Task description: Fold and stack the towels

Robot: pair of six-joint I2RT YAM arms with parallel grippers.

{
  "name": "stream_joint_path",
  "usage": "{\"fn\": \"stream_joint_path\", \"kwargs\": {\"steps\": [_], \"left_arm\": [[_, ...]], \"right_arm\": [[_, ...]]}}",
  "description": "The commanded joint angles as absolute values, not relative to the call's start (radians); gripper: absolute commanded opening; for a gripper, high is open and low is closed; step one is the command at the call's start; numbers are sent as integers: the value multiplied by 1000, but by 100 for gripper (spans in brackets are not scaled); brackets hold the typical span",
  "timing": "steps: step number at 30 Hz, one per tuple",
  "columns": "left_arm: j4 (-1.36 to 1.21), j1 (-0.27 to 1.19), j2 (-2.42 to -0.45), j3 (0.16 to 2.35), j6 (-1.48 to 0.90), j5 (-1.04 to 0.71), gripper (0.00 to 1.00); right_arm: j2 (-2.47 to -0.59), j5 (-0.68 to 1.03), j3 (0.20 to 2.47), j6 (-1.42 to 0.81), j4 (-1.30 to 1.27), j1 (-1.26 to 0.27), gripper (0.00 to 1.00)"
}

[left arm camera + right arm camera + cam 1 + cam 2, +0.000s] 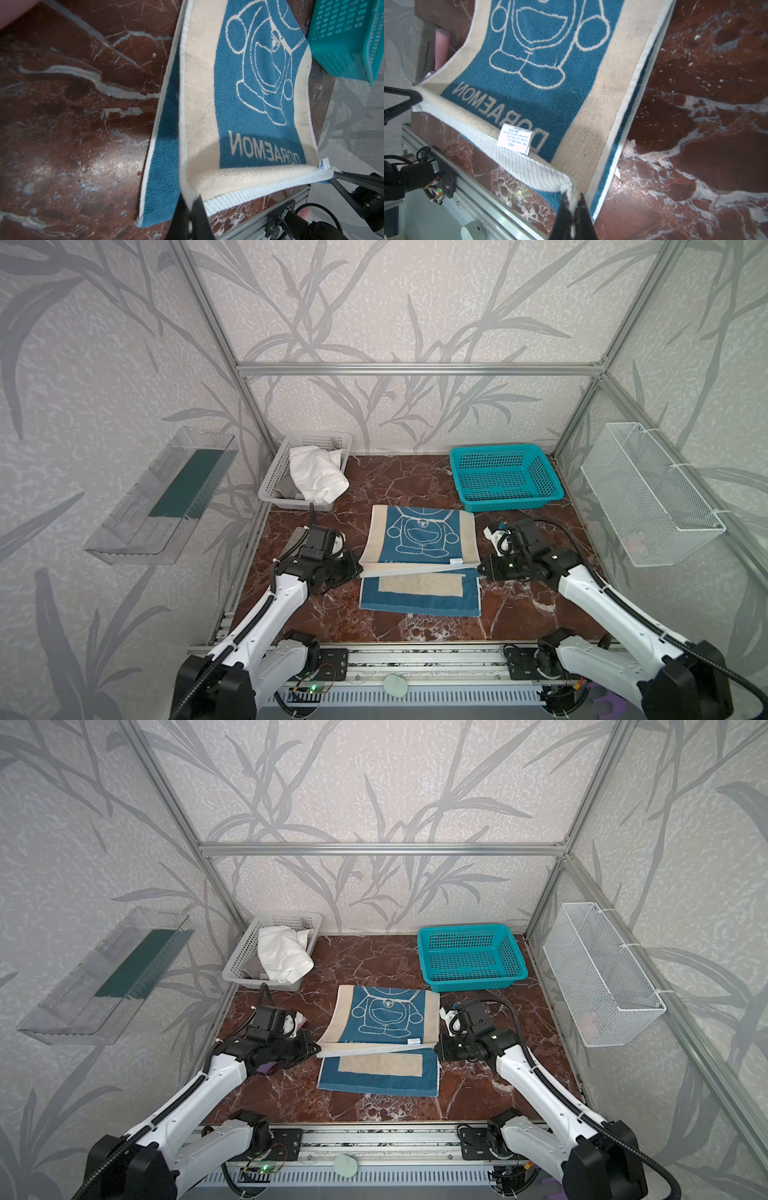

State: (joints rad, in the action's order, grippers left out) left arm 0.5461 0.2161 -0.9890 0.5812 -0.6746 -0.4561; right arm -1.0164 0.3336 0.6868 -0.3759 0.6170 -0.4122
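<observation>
The blue-and-cream Doraemon towel (419, 531) (386, 1011) lies mid-table in both top views. One short edge is lifted and stretched taut above the rest of the cloth. My left gripper (359, 570) (190, 199) is shut on that edge's left corner. My right gripper (480, 568) (572, 195) is shut on its right corner, near the care label (515, 141). The towel's lettering (264, 149) faces up between the two grippers. A crumpled white towel (316, 475) fills the pale basket (320, 436) at the back left. A grey towel (286, 489) peeks out beneath it.
A teal basket (494, 450) stands at the back right, just beyond the towel. A small grey slab (297, 539) lies under my left wrist. A wire basket (648, 493) hangs on the right wall and a clear shelf (162, 493) on the left wall.
</observation>
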Motion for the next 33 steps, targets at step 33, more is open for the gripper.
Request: {"fn": "stream_joint_path", "kwargs": {"steps": [33], "left_arm": [[530,111,-1126,548,-670,-275,0]], "right_arm": [[-1618,249,857,-343,435,-454,0]]}}
